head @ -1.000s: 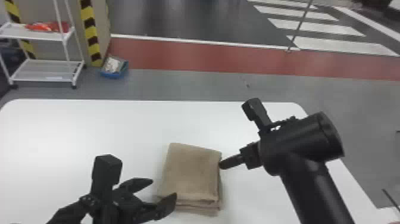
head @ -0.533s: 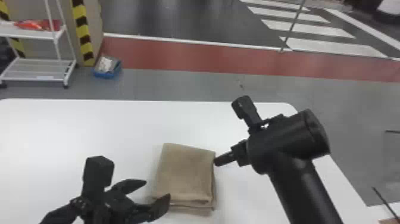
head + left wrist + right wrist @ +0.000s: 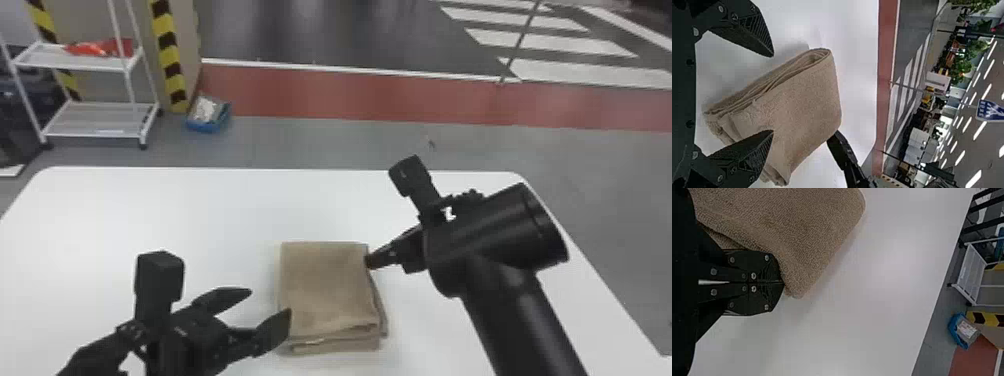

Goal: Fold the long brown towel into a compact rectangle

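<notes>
One spread left hand [image 3: 270,300] and a pressed-shut right hand [image 3: 369,262] flank the towel [image 3: 325,290]; a blue sign [image 3: 992,113] bears blurred lettering.

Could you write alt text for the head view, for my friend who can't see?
A brown towel, folded into a layered rectangle, lies on a white table. The robot's left gripper is open beside its left edge, and the right gripper is at its right edge. Beyond the table stands a white shelf rack.

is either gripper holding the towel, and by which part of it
Nothing appears held: the left gripper is open, and the right gripper is shut at the towel's edge, no cloth visible between its fingers.
</notes>
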You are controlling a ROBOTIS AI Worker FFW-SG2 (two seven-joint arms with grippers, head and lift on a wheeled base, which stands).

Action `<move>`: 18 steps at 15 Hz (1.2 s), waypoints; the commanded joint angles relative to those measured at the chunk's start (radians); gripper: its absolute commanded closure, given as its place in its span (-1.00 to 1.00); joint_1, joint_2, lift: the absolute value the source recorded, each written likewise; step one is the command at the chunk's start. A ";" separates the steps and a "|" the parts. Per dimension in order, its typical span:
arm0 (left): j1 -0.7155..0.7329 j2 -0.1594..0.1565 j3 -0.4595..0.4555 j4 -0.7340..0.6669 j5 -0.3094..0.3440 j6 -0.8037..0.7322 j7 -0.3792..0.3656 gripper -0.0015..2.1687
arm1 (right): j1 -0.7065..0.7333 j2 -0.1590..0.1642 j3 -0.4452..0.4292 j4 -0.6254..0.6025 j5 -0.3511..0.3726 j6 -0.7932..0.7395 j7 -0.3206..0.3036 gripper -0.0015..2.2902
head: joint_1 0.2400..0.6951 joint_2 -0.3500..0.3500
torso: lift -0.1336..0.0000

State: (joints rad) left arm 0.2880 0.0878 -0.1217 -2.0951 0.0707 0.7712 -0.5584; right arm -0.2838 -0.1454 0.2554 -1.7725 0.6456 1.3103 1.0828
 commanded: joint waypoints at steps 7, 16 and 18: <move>0.005 -0.002 0.050 -0.005 0.041 -0.008 -0.003 -0.79 | 0.083 -0.042 -0.074 -0.232 -0.001 0.088 0.172 0.63 | 1.00 -0.29 | -0.86; 0.019 0.000 0.057 -0.006 0.041 -0.014 -0.009 -0.79 | -0.038 0.027 -0.016 0.071 -0.029 -0.025 0.042 0.63 | 1.00 -0.27 | -0.86; 0.019 0.000 0.057 -0.002 0.041 -0.020 -0.009 -0.79 | -0.038 0.027 -0.007 0.071 -0.014 -0.013 0.043 0.63 | 1.00 -0.24 | -0.86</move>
State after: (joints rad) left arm 0.3068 0.0874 -0.0644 -2.1003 0.1120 0.7550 -0.5675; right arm -0.3237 -0.1184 0.2408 -1.7020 0.6211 1.2895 1.1250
